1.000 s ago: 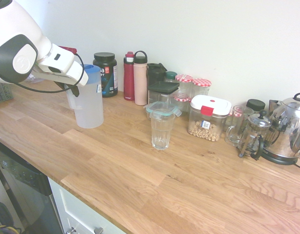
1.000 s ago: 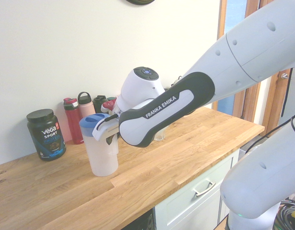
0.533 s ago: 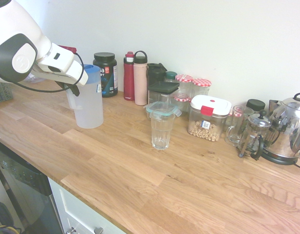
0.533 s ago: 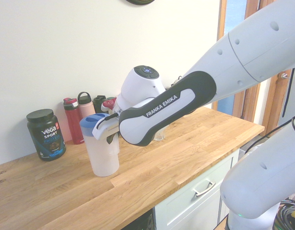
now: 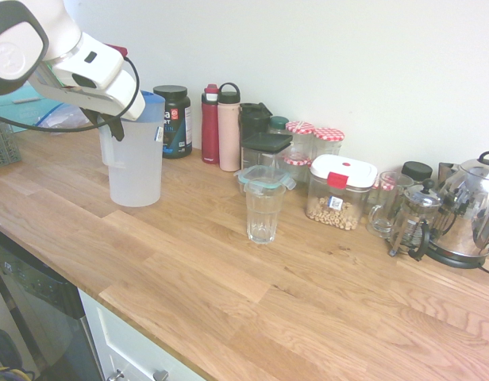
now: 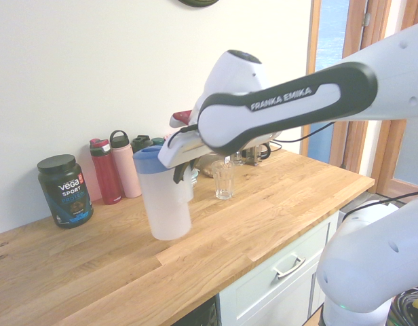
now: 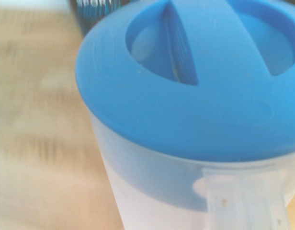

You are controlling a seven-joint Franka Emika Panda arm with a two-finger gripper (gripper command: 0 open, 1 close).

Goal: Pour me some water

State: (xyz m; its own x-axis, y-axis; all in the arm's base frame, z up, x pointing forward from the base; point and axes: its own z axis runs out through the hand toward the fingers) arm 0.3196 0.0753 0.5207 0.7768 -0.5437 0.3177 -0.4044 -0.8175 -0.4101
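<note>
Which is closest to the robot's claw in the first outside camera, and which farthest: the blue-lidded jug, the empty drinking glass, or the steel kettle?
1. Jug: held in the gripper, off the counter.
2. Drinking glass: mid-counter.
3. Kettle: counter's far end.

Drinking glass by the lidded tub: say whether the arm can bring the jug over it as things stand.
Probably yes. The hand holds the jug clear of the counter, and only bare worktop lies between it and the glass.
</note>
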